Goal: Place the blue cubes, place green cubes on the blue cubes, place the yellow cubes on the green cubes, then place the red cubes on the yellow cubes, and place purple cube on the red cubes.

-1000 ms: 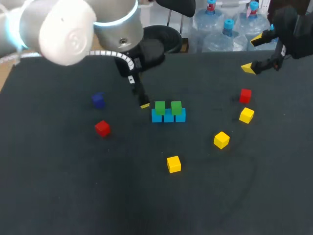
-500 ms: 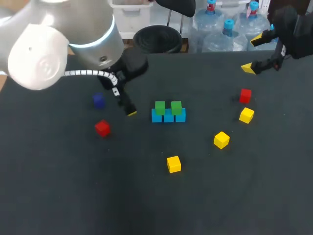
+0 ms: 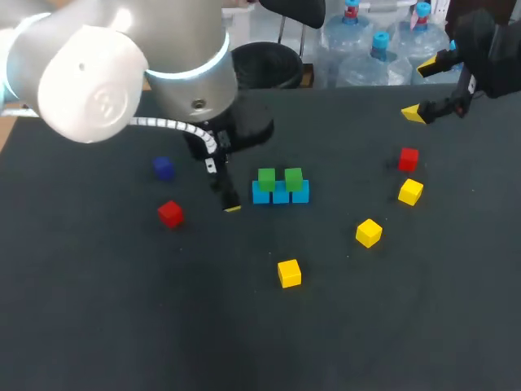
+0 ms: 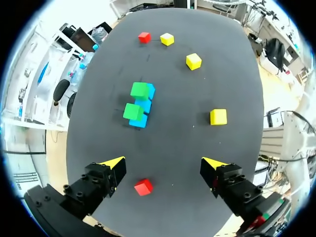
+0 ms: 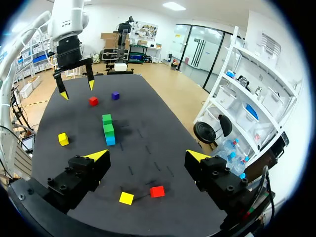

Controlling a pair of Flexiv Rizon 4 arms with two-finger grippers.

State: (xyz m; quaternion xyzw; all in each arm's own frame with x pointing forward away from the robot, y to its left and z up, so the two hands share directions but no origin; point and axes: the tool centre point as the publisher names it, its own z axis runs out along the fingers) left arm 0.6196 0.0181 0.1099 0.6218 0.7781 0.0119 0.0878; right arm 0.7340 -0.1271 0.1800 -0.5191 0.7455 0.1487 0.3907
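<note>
Dark table (image 3: 122,326) with the stack partly built and the loose cubes spread around it.

**Stack.** Near the table's middle, three blue cubes (image 3: 280,193) stand narrowly spaced in a row. This gives a wide base for the tiers above. Two green cubes (image 3: 266,178) rest on the row with a small gap between them.

**Loose cubes.** No yellow cube is on the green tier yet, so the yellow tier appears to be the step in hand.
- **Yellow:** The three yellow cubes (image 3: 288,273) lie singly on the table. One is in front of the stack, a second (image 3: 369,232) is to its right, and a third (image 3: 410,191) is farther right.
- **Red:** One of the red cubes (image 3: 409,159) lies just beside the third yellow. The other (image 3: 170,213) lies well apart on the left.
- **Purple:** The purple cube (image 3: 164,168) sits beyond the left-hand red cube, alone.

**Left gripper.** The left gripper (image 4: 164,163) hangs above the table just left of the stack, with its fingers spread wide and nothing between them. In its wrist view the left-hand red cube lies on the table beneath it, untouched. The open, raised pose suits a descent on a loose cube, and the front yellow is probably the closest one wanted.

**Right gripper.** The right gripper (image 5: 148,155) hangs high over the far right corner, also spread and empty. This likely keeps it clear of the other arm's working space.
</note>
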